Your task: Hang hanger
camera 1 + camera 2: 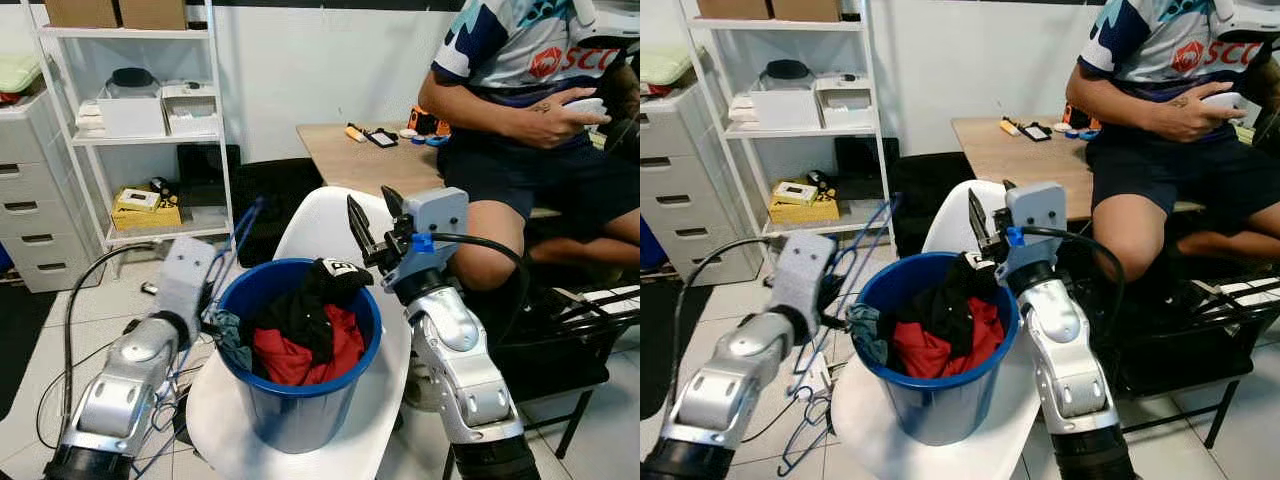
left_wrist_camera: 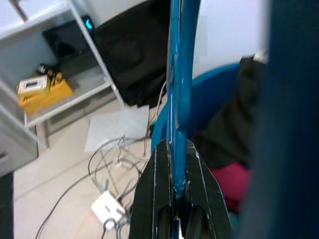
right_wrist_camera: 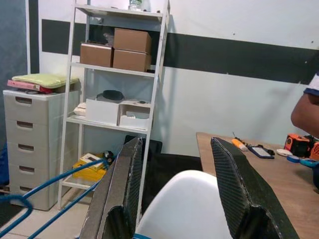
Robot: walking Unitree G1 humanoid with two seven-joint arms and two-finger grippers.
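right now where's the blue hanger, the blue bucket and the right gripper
blue hanger (image 2: 175, 74): left wrist view, on its rod above the gripping fingers.
blue bucket (image 1: 300, 405): left eye view, on its outer front wall.
right gripper (image 3: 174, 194): right wrist view, midway between its open fingers.

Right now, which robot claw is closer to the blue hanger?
Left. The left claw is shut on the blue hanger, beside the blue bucket. The right claw is open above the bucket's far rim.

Blue bucket of clothes sits on white chair.
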